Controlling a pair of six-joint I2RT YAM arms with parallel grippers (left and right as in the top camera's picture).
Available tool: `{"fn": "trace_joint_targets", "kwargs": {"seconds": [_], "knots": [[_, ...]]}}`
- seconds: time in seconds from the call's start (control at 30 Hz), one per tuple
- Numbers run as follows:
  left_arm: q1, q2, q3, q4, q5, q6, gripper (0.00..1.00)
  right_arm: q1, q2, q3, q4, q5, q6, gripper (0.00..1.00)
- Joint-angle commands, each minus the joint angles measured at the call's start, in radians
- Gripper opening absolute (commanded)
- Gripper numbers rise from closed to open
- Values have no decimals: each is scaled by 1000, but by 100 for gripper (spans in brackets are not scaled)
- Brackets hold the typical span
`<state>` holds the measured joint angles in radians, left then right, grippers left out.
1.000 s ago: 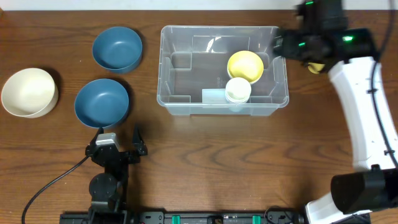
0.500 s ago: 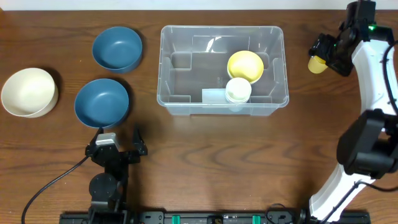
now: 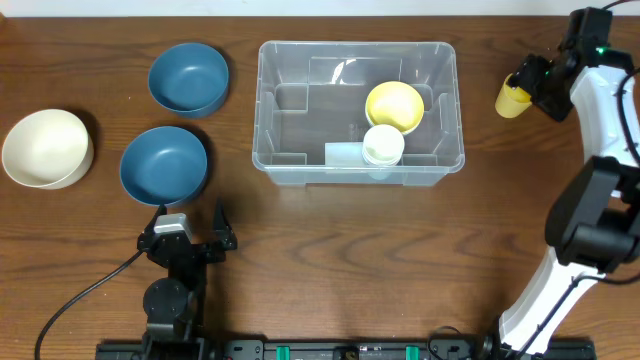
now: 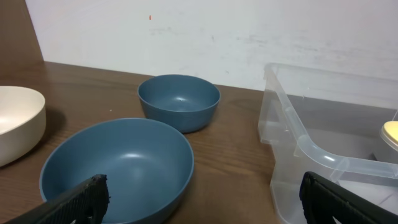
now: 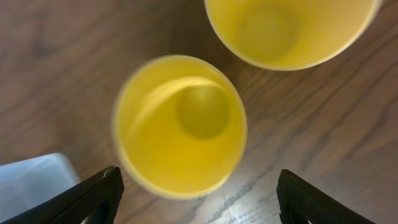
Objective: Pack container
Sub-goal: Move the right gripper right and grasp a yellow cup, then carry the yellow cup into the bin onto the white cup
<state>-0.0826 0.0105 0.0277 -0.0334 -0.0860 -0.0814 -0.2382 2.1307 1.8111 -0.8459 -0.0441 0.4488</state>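
The clear plastic container (image 3: 263, 105) stands at mid-table and holds a yellow bowl (image 3: 394, 104) and a white cup (image 3: 382, 145). To its right, my right gripper (image 3: 530, 84) hovers over a yellow cup (image 3: 511, 100). In the right wrist view that cup (image 5: 180, 124) stands upright just ahead of the open right gripper (image 5: 199, 200), with nothing between the fingers. A second yellow cup (image 5: 289, 28) stands beyond it. My left gripper (image 3: 190, 232) rests open near the front edge. In its wrist view the left gripper (image 4: 202, 194) faces the two blue bowls.
Two blue bowls (image 3: 188, 77) (image 3: 163, 163) and a cream bowl (image 3: 46, 148) sit left of the container. The left wrist view shows the near blue bowl (image 4: 118, 168), the far one (image 4: 179, 101) and the cream bowl (image 4: 18, 121). A cable (image 3: 80, 295) trails from the left arm.
My right arm has swung from the container's right edge out to the far right, above the yellow cups, and its jaws have narrowed slightly. The left arm has not moved.
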Motion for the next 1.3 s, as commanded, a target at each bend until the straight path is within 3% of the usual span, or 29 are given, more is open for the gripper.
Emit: {"fn": "trace_joint_targets", "kwargs": {"seconds": [0.0, 0.1, 0.17, 0.27, 0.33, 0.57, 0.8, 1.03, 1.27], "knots": [[-4, -5, -23, -33, -19, 2, 98, -5, 71, 5, 5, 18, 23, 79], [-4, -5, -23, -33, -19, 2, 98, -8, 102, 5, 5, 18, 27, 73], [-4, -5, -23, -33, -19, 2, 98, -12, 110, 5, 5, 18, 26, 61], [-4, -5, -23, -33, -19, 2, 98, -17, 106, 6, 2, 18, 26, 21], [-4, -5, -23, -33, -19, 2, 98, -19, 100, 7, -8, 18, 26, 2], [-4, -5, -23, -33, -19, 2, 98, -15, 27, 7, -89, -14, -15, 1], [-4, -5, -23, -33, -19, 2, 98, 51, -207, 7, -162, -117, -139, 1], [-4, -5, -23, -33, -19, 2, 98, 245, -443, 7, -203, -196, -177, 1], [-4, -5, -23, -33, -20, 2, 98, 467, -430, 3, -253, -136, -153, 1]]}}
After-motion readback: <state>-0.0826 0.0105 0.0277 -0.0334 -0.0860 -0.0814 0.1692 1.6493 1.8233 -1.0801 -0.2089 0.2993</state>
